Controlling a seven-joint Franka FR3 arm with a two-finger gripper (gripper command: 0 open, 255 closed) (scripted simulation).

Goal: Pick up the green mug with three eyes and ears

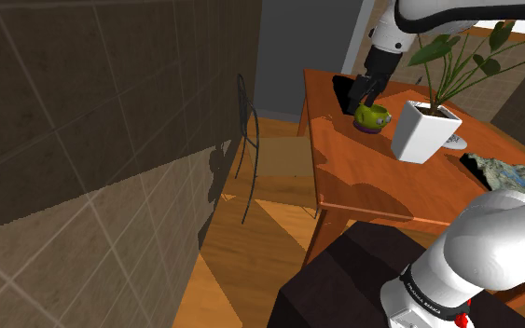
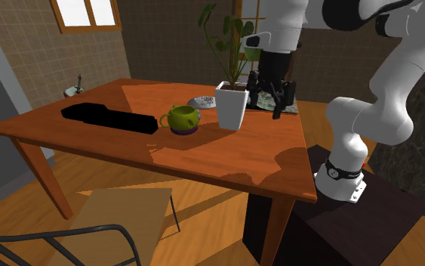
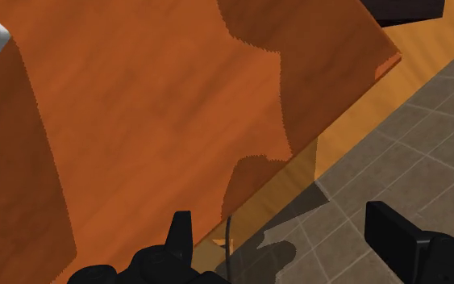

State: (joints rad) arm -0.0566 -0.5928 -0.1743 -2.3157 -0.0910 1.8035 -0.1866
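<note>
Hovering over the table (image 2: 226, 155), near the green mug (image 2: 182, 119) and white pot (image 2: 232, 106), with claw (image 2: 271, 107) spread wide, holding nothing.

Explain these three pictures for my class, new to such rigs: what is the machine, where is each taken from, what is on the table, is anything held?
The white machine is a robot arm on a dark box, its stand. The black gripper at its end is the grasping part. One picture looks from beside the stand, one across the table, one from a camera on the hand. On the brown table stand a green mug with a purple base and a white pot holding a leafy plant; a long black shape lies there too. The gripper is open, its fingers apart, and holds nothing; it hangs in the air, clear of the mug.
</note>
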